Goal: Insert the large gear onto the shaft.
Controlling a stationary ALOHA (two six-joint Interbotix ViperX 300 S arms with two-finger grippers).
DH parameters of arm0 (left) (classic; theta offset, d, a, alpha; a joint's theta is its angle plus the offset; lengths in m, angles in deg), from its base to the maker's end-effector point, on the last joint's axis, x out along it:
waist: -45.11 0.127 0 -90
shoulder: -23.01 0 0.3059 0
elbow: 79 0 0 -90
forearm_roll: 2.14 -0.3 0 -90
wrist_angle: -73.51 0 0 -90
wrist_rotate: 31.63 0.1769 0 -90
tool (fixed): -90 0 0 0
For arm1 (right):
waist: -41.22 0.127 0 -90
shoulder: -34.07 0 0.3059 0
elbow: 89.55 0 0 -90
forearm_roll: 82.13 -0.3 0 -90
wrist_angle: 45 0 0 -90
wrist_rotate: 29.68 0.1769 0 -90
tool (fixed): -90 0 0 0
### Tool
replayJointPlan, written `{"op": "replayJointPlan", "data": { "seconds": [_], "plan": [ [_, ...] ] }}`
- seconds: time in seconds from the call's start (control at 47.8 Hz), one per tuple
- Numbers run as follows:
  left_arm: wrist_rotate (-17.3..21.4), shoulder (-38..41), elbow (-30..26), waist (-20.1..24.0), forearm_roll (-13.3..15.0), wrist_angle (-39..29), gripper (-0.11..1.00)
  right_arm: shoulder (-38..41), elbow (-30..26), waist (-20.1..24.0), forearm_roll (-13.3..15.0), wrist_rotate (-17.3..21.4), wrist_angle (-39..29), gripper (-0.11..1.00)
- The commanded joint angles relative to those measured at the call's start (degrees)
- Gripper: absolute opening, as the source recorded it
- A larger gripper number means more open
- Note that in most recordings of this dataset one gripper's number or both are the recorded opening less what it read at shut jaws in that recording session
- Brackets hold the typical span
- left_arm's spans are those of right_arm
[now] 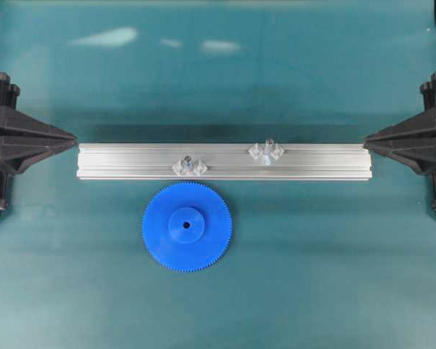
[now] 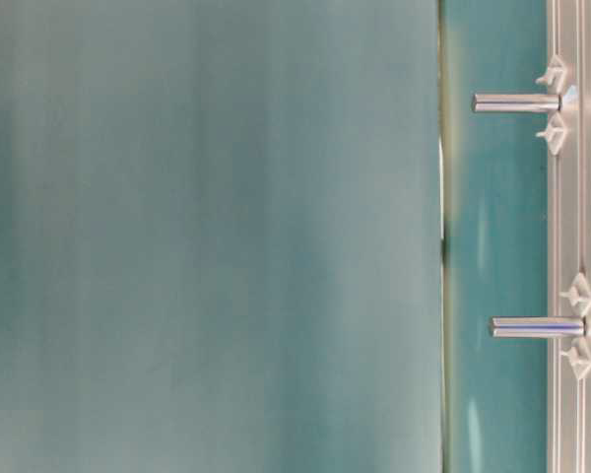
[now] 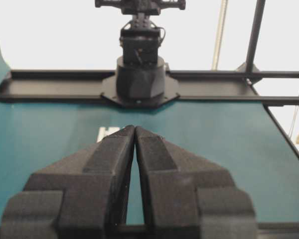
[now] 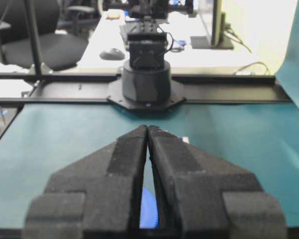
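Two pincers: left pincer and right pincer both clenched, empty.
Gear: big bright-blue toothed plastic disc flat on teal table, beside aluminium rail.
Shaft: thin silvery peg upright on rail.

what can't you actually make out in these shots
- Large gear: missing from the table-level view; the right wrist view shows only a blue sliver between the shut fingers.
- Shafts: tiny overhead, so which one is meant is unclear.
- Left gripper and right gripper: bodies cut off by the overhead edges.
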Motion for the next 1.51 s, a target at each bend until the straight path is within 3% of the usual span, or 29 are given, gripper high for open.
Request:
{"op": "replayJointPlan", "data": {
  "seconds": [0.0, 0.084, 0.251, 0.377, 0.774, 1.485],
  "plan": [
    [-3.0, 2.4, -1.4, -0.7, -0.7, -0.9, 0.11, 1.1, -1.5, -0.6, -0.3, -0.2, 0.3, 0.16],
    [-5.7, 4.4, -2.1, -0.7, -0.8, -1.5, 0.05, 2.2, -2.5, -1.1, -3.1, 0.6, -3.9, 0.24],
    [-6.6, 7.8, -4.5, -1.3, -1.1, -2.2, 0.02, 4.5, -5.4, -1.8, -3.7, 2.4, -12.9, 0.1],
    [-6.4, 10.9, -6.2, -2.0, -1.1, -7.4, 0.02, 5.9, -6.9, -2.2, -3.6, 2.5, -16.8, 0.09],
    [-6.4, 17.9, -13.4, -3.9, -1.1, -21.4, 0.02, 6.7, -7.5, -3.3, -3.7, 2.7, -24.7, 0.09],
    [-7.5, 35.2, -23.5, -3.9, -1.1, -33.4, 0.02, 6.1, -7.4, -5.8, -3.7, 2.7, -30.6, 0.09]
  ]
}}
